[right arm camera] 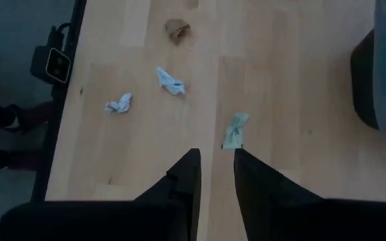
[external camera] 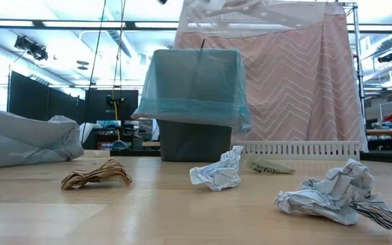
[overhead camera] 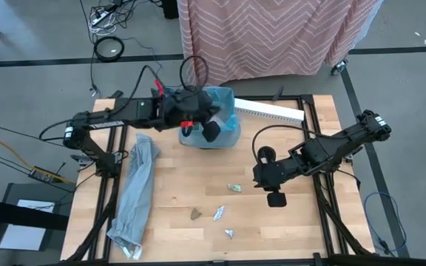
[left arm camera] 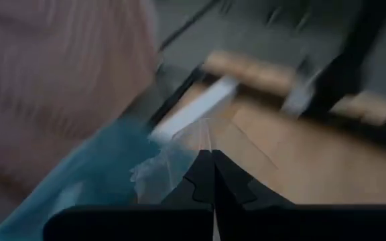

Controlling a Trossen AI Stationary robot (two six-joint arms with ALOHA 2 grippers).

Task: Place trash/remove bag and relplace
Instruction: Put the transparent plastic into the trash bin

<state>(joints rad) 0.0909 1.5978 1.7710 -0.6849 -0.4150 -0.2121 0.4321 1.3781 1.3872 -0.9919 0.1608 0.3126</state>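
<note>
Table (overhead camera: 287, 229) under both my arms, light wood.

Grey bag (overhead camera: 135, 188) lies long and flat along the table's left side, below my left arm, well apart from either gripper. In the low view it bulks up at the far left (external camera: 26, 139).

Bin (external camera: 194, 139) sits at the far middle of the table, directly under my left gripper (overhead camera: 198, 122). The bag (overhead camera: 224, 111), blue liner, is in it, draped over the rim and hanging down the sides (external camera: 192, 85).

White slotted strip (overhead camera: 268, 111) lies just past the bin, toward my right arm's side.

Left gripper: fingers (left arm camera: 210, 177) pressed together, closed, tips right at a thin fold of the bag (left arm camera: 112, 167). Can't tell if the film is actually pinched.

Right gripper (right arm camera: 216, 171): hovering over bare table, well apart from the bin, fingers a narrow gap apart, nothing between them. In the high view it sits right of centre (overhead camera: 276, 198).

The trash, four pieces on the table:
- white-green wrapper (right arm camera: 235, 130), just ahead of my right fingertips, not touching; nearest one (overhead camera: 234, 188).
- white crumple (right arm camera: 171, 80), further out (overhead camera: 218, 213).
- white crumple (right arm camera: 118, 104), off to the side of that (overhead camera: 229, 233).
- brown scrap (right arm camera: 177, 29), farthest from my right gripper (overhead camera: 197, 214).

All four apart from each other, none in the bin.
</note>
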